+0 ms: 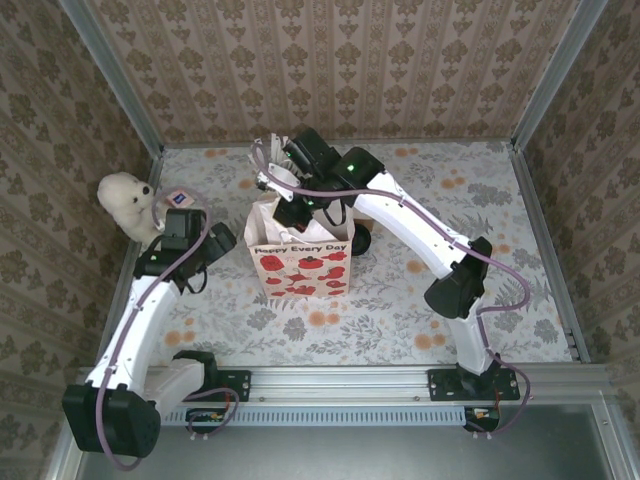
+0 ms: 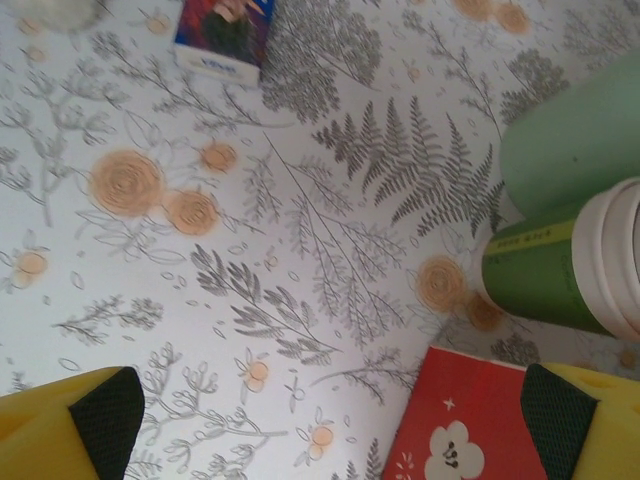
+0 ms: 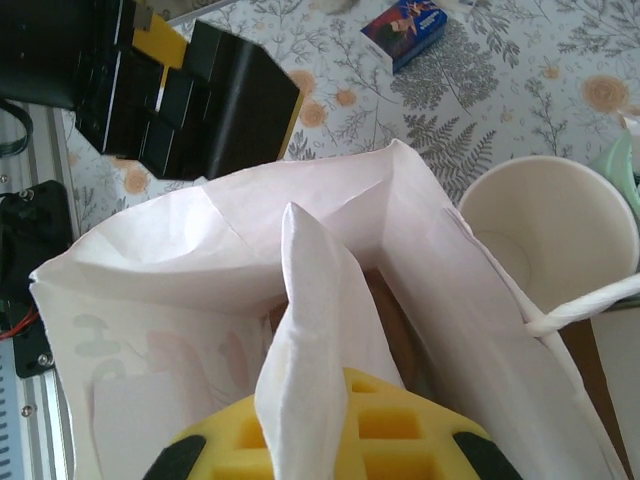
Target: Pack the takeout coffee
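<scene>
The right gripper (image 3: 320, 440) is clamped on a fold of the paper bag (image 1: 300, 268) and should draw its mouth wide. The left gripper (image 2: 320, 420), fingers spread, hovers left of the bag. The takeout coffee (image 1: 358, 242) (apparently that dark shape) sits just right of the bag.

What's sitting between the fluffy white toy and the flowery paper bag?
Seen from above: a small box beside the toy, then the robot's left gripper, open, close to the bag.

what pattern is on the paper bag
The paper bag has red flowers on white; best in top external view.
</scene>
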